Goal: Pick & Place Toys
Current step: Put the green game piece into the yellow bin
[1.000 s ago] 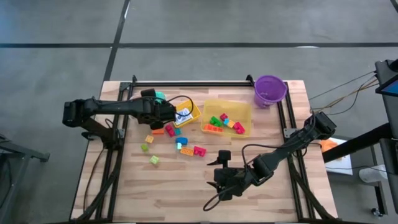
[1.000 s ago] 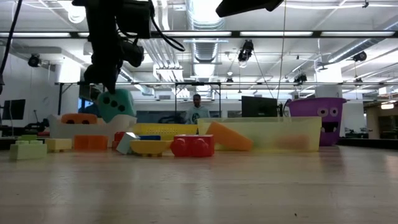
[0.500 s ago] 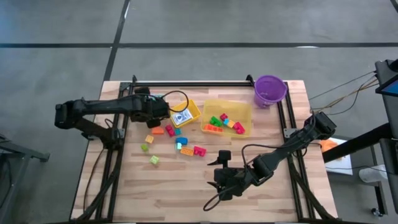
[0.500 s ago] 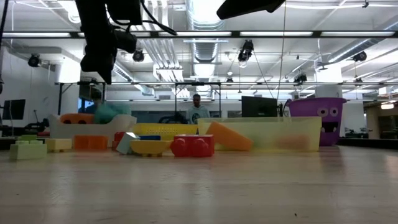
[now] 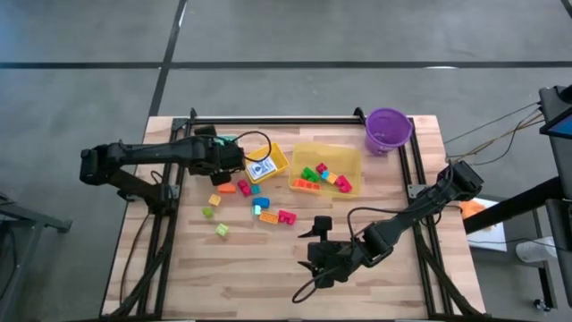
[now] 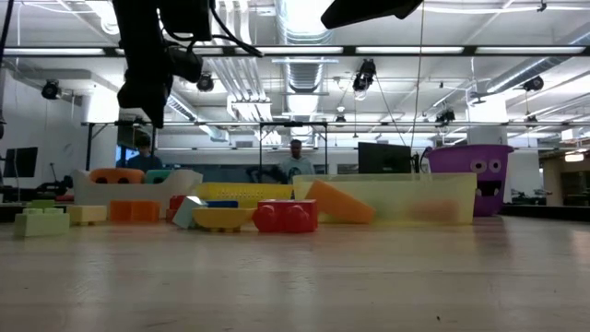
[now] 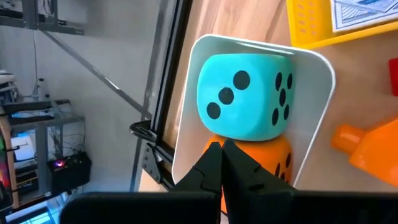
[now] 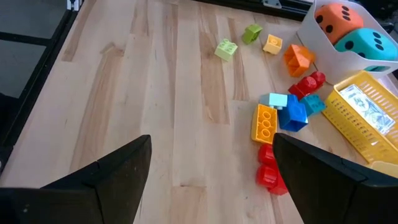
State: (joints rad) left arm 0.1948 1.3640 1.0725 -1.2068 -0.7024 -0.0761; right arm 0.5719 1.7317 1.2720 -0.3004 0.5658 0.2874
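Though its print illegible, card box (image 8: 368, 107) in small yellow bin (image 8: 356, 135).

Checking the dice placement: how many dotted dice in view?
2. The teal dotted die and the orange dotted die sit touching in the white square bin, below the left tool.

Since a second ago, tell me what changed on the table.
The left gripper let go of the teal die, which now sits in the white bin beside the orange die; its fingers are shut and the arm pulled back. The right gripper and loose bricks stayed put.
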